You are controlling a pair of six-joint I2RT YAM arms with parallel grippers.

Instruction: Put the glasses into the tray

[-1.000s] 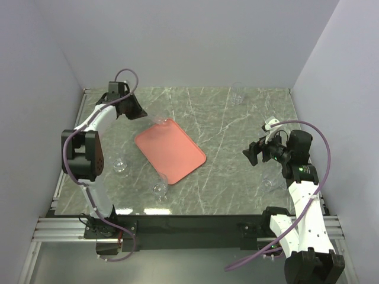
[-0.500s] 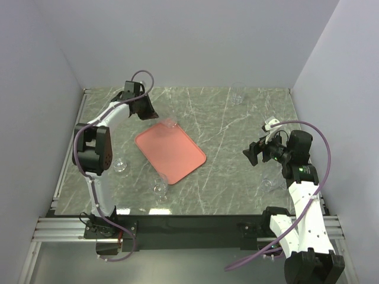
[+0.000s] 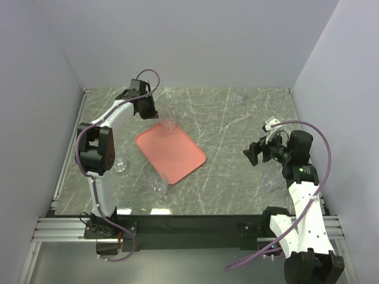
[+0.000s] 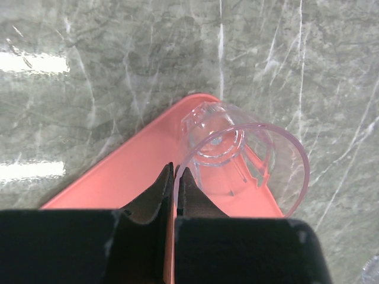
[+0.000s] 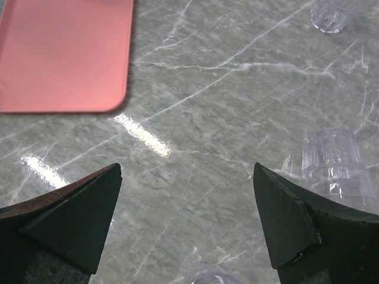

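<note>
The salmon-pink tray lies left of the table's centre and also shows in the left wrist view and the right wrist view. My left gripper is shut on the rim of a clear glass, held tilted over the tray's far corner; the pinch shows in the left wrist view. My right gripper is open and empty above bare table. Loose glasses stand left of the tray and by its near corner.
Another glass stands at the far edge, and one near my right arm. The right wrist view shows a glass to the right of the jaws, one at top right and a rim at the bottom. Grey walls enclose the table.
My left gripper has carried the glass slightly rightward at the tray's far corner. The right arm has not moved.
</note>
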